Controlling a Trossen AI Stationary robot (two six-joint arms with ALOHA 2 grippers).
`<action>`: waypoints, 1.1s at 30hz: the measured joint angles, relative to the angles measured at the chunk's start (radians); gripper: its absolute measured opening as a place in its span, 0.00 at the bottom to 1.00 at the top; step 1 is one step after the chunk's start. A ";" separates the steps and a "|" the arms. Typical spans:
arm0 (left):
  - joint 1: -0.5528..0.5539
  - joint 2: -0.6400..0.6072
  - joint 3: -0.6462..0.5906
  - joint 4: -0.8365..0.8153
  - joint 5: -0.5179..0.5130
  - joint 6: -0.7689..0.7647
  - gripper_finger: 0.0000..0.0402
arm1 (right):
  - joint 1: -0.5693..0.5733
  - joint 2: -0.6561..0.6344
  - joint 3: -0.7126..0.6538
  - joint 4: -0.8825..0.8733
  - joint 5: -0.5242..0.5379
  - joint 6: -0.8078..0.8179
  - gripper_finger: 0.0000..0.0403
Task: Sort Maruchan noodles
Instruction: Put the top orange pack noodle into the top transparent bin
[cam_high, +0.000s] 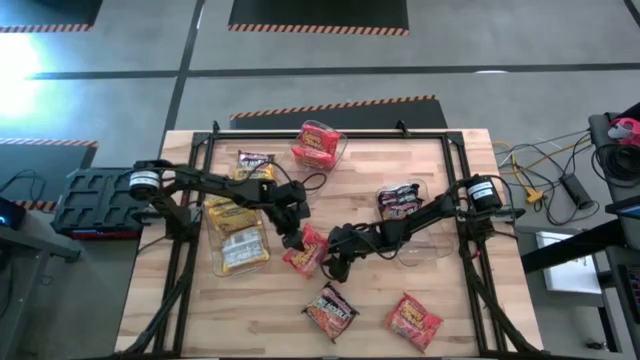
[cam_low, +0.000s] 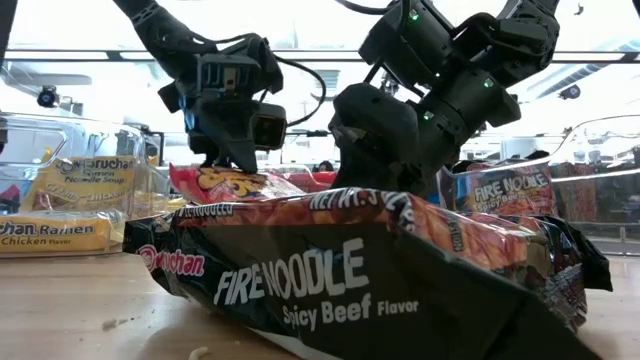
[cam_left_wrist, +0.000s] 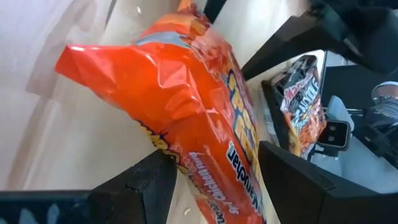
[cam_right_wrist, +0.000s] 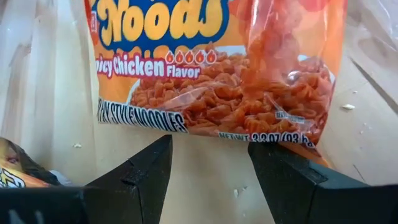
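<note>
Red packet (cam_left_wrist: 186, 106) pinched between left gripper (cam_left_wrist: 211, 180) fingers, lifted for sorting; right gripper (cam_right_wrist: 208, 168) held half open, empty, just beside.

Light butcher-block wood counter (cam_high: 450, 290) on a grey concrete floor (cam_high: 500, 40) w/ orange-black hazard-striped dark mats (cam_high: 318, 14). Tangled yellow and black cables (cam_high: 545, 170) at right. Bright glare upper left.

We lose the table behind the black Fire Noodle packet (cam_low: 350, 290) filling the low view; the red packet (cam_right_wrist: 217, 68) runs off the right wrist view's top edge, and labels in the left-hand bin (cam_high: 240, 235) are too small to read
</note>
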 joint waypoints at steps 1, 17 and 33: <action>0.000 0.000 0.003 0.001 0.000 0.000 0.51 | 0.000 0.000 0.000 0.000 0.003 -0.001 0.52; -0.003 -0.002 0.021 0.001 -0.004 -0.004 0.40 | 0.000 0.000 0.000 0.000 0.026 -0.028 0.52; -0.003 -0.045 0.043 -0.067 -0.011 0.012 0.30 | 0.000 -0.105 -0.002 -0.175 0.013 -0.050 0.52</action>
